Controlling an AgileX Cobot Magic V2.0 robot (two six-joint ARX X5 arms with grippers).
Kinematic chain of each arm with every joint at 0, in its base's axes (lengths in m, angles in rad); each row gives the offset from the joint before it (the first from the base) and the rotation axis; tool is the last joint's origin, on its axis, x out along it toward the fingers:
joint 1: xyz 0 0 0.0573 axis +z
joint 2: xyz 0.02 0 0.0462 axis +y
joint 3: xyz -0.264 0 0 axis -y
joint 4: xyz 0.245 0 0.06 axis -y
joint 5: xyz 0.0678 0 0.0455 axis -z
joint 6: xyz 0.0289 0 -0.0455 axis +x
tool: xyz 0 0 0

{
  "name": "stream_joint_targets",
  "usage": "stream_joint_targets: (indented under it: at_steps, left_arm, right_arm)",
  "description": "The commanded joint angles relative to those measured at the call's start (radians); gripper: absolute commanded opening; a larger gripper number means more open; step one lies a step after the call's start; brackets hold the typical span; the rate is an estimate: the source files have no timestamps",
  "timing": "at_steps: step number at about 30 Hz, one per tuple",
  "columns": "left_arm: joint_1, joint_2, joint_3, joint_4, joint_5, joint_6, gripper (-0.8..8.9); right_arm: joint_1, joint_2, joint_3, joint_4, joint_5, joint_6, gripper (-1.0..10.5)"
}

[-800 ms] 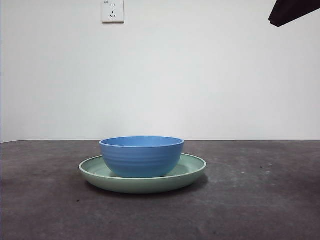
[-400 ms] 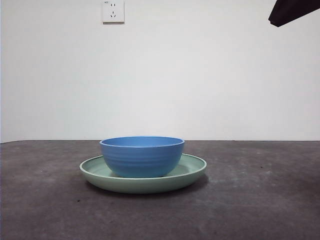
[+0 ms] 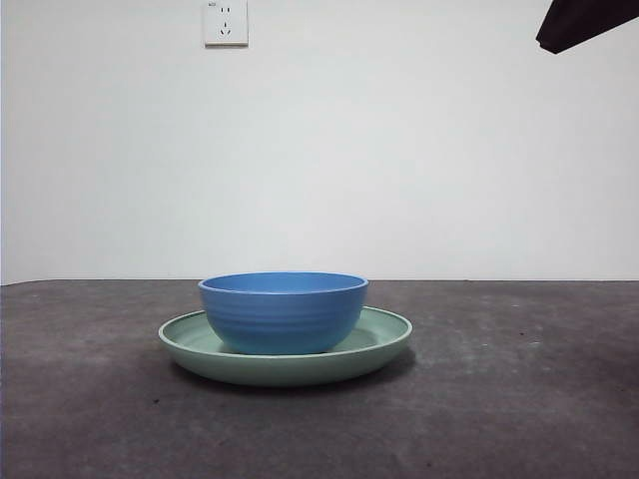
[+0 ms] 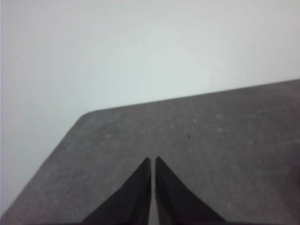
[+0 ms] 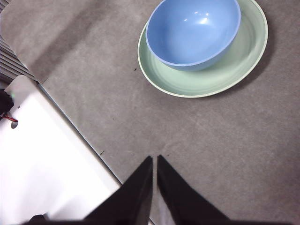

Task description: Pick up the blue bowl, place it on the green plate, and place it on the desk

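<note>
Blue bowl (image 3: 284, 311) sitting inside green plate (image 3: 379, 344) on the desk (image 3: 519, 399).
Only left gripper has moved since a second ago; left gripper (image 4: 153, 161) and right gripper (image 5: 154, 160) are apart, fingers pressed together, holding nothing.

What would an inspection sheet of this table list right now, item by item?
Surface: desk, dark grey, speckled.
Job's things: blue bowl sits upright inside green plate, empty.
Clutter: nothing seen.
Grippers: left gripper shut, over a bare corner of the desk; right gripper shut, apart from the bowl, holding nothing.
Cables: a red wire beside the desk's edge.
Surroundings: white wall with a socket.
</note>
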Motion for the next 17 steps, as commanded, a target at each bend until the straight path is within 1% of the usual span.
stream_joint_targets:
  at_steps: [1,5,10,14,17]
  left_arm:
    - [0.003,-0.024,-0.032,0.012,-0.003,-0.003,0.15]
    - [0.003,-0.051,-0.071,-0.006,-0.003,-0.004,0.15]
    - [0.004,-0.082,-0.095,-0.089,-0.003,-0.008,0.15]
    - [0.004,-0.083,-0.094,-0.161,-0.003,-0.031,0.15]
    - [0.004,-0.083,-0.094,-0.190,-0.003,-0.066,0.15]
  right_arm:
    - [0.009,0.006,0.011,0.010,0.000,-0.012,0.1]
    - [0.009,0.006,0.011,0.010,0.000,-0.012,0.1]
    - [0.009,0.006,0.011,0.010,0.000,-0.012,0.1]
    - [0.009,0.006,0.011,0.010,0.000,-0.012,0.1]
    - [0.009,0.006,0.011,0.010,0.000,-0.012,0.1]
